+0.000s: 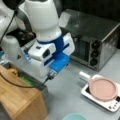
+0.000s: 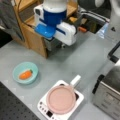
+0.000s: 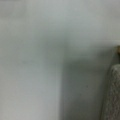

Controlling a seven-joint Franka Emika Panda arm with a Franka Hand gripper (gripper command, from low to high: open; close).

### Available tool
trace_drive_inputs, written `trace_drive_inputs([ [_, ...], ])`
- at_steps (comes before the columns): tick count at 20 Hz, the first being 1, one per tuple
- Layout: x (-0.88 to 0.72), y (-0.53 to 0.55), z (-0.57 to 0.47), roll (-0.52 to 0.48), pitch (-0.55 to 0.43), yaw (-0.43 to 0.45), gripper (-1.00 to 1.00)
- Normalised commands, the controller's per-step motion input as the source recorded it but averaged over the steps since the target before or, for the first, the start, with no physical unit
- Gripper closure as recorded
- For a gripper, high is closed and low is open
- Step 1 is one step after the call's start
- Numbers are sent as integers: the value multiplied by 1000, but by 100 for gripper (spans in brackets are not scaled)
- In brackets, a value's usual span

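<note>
The end effector (image 1: 51, 73) hangs over bare counter (image 1: 67, 97) beside the wooden box (image 1: 20, 97); its finger spread I cannot tell.

Lab mock kitchen: toaster oven (image 1: 96, 42), hob (image 2: 60, 105) beside robot arm (image 1: 47, 32)

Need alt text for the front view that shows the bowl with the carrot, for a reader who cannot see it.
In a front view, the white and blue robot arm reaches down beside a wooden box at the top, its gripper hidden. On the grey table below, a teal bowl holds a carrot; a pink pan sits on a white hob, beside a toaster oven.
</note>
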Motion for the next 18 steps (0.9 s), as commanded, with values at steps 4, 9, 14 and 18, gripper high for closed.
trace_drive_inputs([
  [4,731,-321,48,-48,235,211,-100],
  [9,731,-264,-37,-25,203,174,-100],
  [14,589,-238,-63,35,177,143,-100],
  [18,481,-243,-126,79,132,86,-100],
])
